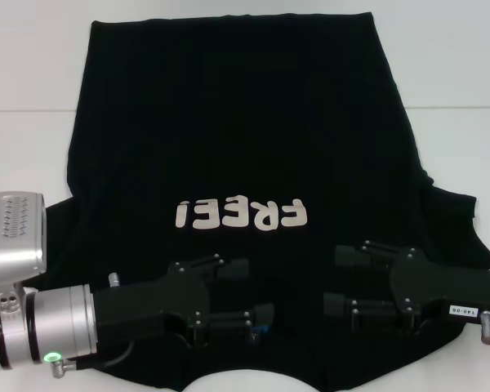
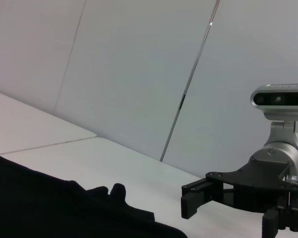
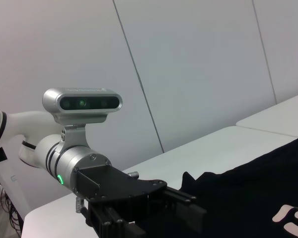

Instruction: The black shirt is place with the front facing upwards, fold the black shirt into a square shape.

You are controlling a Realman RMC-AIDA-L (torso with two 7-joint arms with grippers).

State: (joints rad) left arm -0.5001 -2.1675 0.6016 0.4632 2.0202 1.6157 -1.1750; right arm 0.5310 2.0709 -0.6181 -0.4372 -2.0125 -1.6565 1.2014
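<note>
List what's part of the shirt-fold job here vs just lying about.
Job:
black shirt, flat, "FREE" print up
left gripper, open, over the collar end
right gripper, open, facing it

Lying about:
white table only

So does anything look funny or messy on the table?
Mostly tidy. The black shirt lies flat, front up, though its "FREE" letters read upside down from the head view. Both open claws, left claw and right claw, sit near the collar end.
</note>
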